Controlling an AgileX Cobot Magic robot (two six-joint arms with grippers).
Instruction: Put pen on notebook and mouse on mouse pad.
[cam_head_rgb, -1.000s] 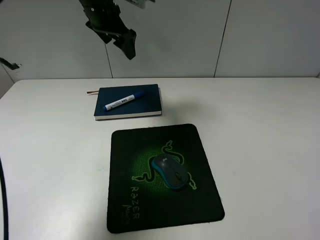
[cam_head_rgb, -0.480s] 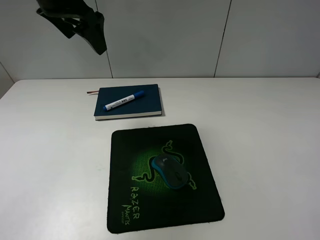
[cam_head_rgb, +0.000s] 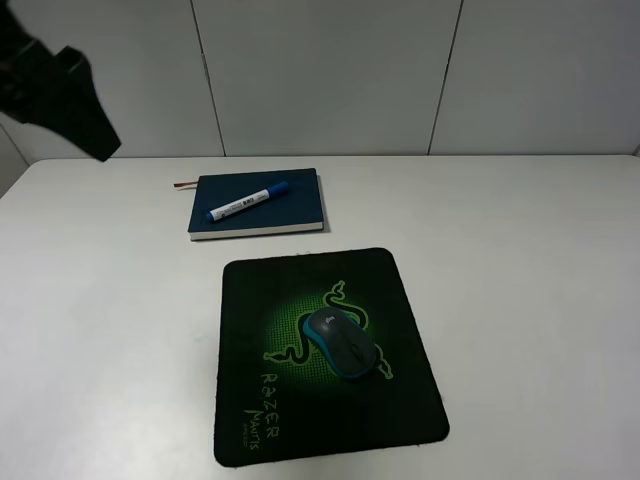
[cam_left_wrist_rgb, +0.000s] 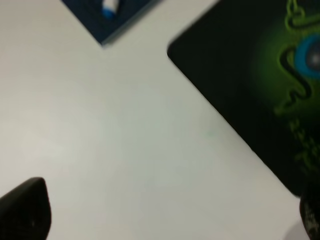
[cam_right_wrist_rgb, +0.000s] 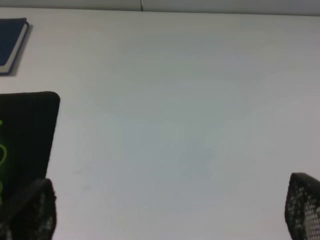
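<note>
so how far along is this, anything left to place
Both placements look done. The pen lies on the notebook, and the mouse sits on the mouse pad. Nothing is in hand: the left gripper and right gripper show open fingers over bare table. Nothing appears left to place.

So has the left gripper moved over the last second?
Yes. The left gripper has swung left and up, from above the notebook to the picture's left edge, well clear of it. The pen lies on the notebook.
</note>
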